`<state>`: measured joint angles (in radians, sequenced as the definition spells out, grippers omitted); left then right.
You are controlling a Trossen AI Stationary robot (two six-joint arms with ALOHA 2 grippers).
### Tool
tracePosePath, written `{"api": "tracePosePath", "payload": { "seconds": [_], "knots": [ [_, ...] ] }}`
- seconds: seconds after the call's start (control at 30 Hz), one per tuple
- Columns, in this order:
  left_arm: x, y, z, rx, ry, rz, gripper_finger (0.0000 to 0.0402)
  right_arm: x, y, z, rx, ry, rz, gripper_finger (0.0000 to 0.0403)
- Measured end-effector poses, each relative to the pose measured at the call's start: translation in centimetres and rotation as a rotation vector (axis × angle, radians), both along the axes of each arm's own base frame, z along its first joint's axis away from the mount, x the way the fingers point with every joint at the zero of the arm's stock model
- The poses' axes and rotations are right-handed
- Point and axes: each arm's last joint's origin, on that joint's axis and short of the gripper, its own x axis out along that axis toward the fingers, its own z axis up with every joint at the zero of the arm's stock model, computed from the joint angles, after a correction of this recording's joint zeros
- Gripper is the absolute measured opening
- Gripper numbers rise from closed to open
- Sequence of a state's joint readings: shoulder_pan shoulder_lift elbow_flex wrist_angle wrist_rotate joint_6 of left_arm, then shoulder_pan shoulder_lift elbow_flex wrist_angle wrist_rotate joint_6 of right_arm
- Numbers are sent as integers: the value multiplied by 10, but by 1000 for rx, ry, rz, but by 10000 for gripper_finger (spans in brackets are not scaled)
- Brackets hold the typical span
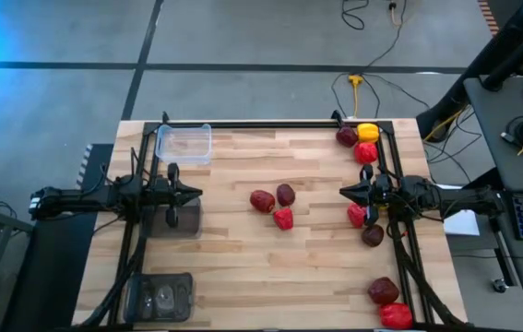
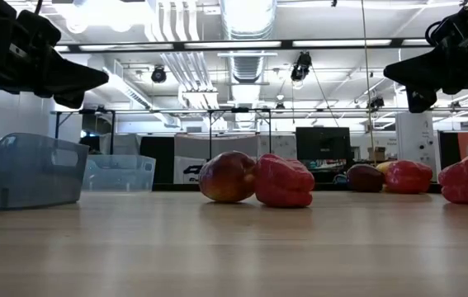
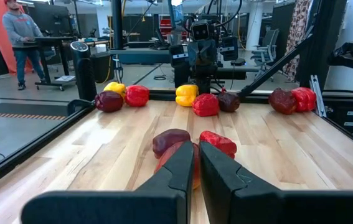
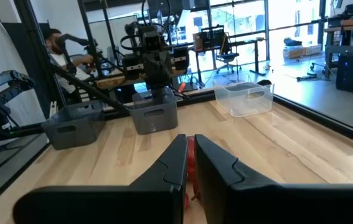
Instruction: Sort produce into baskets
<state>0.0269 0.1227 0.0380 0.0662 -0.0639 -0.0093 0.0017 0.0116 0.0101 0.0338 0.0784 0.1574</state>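
Observation:
Three pieces of produce lie mid-table: a dark red one (image 1: pixel 262 201), a maroon one (image 1: pixel 285 194) and a red one (image 1: pixel 283 219). More lie along the right edge: a maroon one (image 1: pixel 347 137), a yellow one (image 1: pixel 368 132) and a red one (image 1: pixel 365 152) at the far corner, a red one (image 1: pixel 357 215) and a maroon one (image 1: pixel 373 235) by the right arm, and two (image 1: pixel 388 302) at the near corner. On the left stand a clear basket (image 1: pixel 184 144) and two dark grey baskets (image 1: pixel 180 218) (image 1: pixel 160 297). My left gripper (image 1: pixel 198 194) and my right gripper (image 1: pixel 342 192) hover shut and level, facing each other, touching nothing.
A black frame rail (image 1: pixel 270 124) runs along the table's far edge, and arm mounts stand on both sides. Bare wood (image 1: pixel 270 267) lies between the middle pieces and the near edge. A person (image 3: pixel 23 37) stands in the room beyond the table.

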Motion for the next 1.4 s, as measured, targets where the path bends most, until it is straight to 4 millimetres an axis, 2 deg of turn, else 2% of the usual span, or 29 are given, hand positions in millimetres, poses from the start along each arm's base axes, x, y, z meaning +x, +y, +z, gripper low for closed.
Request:
{"api": "tracePosePath", "payload": {
  "seconds": [0.47, 0.57, 0.7, 0.77, 0.97, 1.07, 1.2, 1.3, 1.4],
  "knots": [
    [0, 0, 2, -18, -22, 0, 9, 0, 0, 0, 0, 0, 0, 22],
    [0, 0, 9, -160, -104, -4, 9, 0, 0, 0, 0, 0, 0, 22],
    [-1, 1, 24, -437, -294, -26, 9, 0, 0, 0, 0, 0, 0, 22],
    [-3, 1, 32, -501, -374, -50, 9, 0, 0, 0, 0, 0, 0, 22],
    [-1, 1, 32, -499, -380, -38, 9, 0, 0, 0, 0, 0, 0, 22],
    [-1, 4, 35, -562, -442, 36, 9, 0, 0, 0, 0, 0, 0, 22],
    [-2, 4, 41, -545, -497, 21, 11, 0, 0, 0, 0, 0, 0, 22],
    [2, 3, 46, -542, -477, 6, 26, 0, 0, 0, 0, 2, 0, 22],
    [8, 3, 61, -491, -438, 24, 56, 0, 0, 0, 0, 3, 0, 22]
  ]
}}
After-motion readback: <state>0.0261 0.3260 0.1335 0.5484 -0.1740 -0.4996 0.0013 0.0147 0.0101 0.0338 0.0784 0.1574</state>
